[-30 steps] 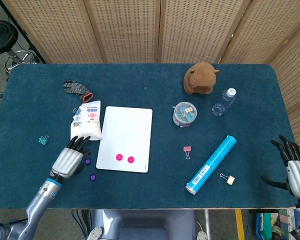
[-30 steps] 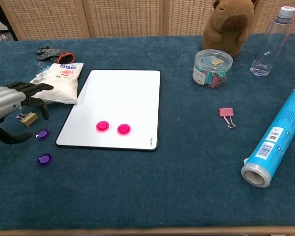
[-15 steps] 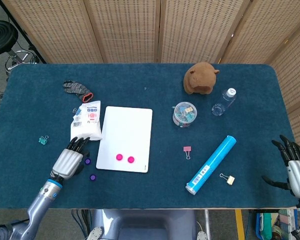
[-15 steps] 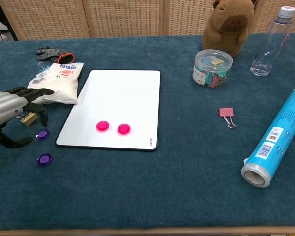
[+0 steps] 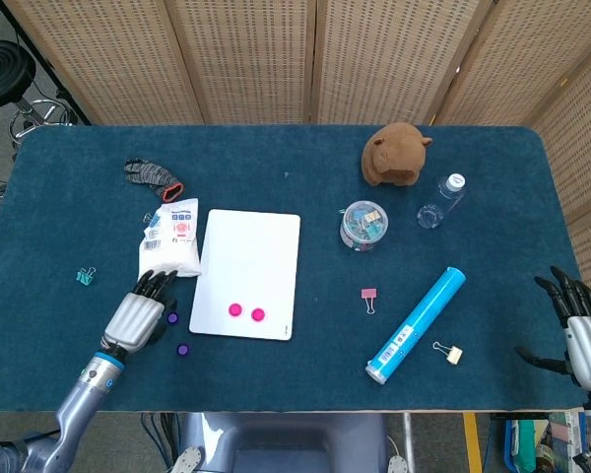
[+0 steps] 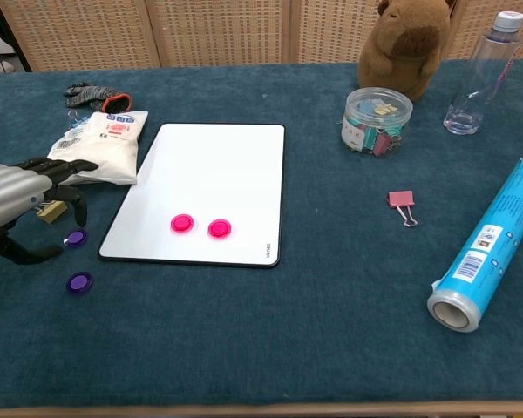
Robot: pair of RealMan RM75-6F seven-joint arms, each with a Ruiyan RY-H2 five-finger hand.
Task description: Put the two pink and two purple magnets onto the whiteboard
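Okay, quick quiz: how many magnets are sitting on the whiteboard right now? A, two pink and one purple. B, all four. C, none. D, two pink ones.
D: two pink magnets lie on the whiteboard, while both purple magnets are on the cloth off its left edge, near the left hand.

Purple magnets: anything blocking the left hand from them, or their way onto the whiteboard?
Nothing visible. The left hand is down by the nearer purple magnet; the other purple magnet lies beside the whiteboard, bare cloth between.
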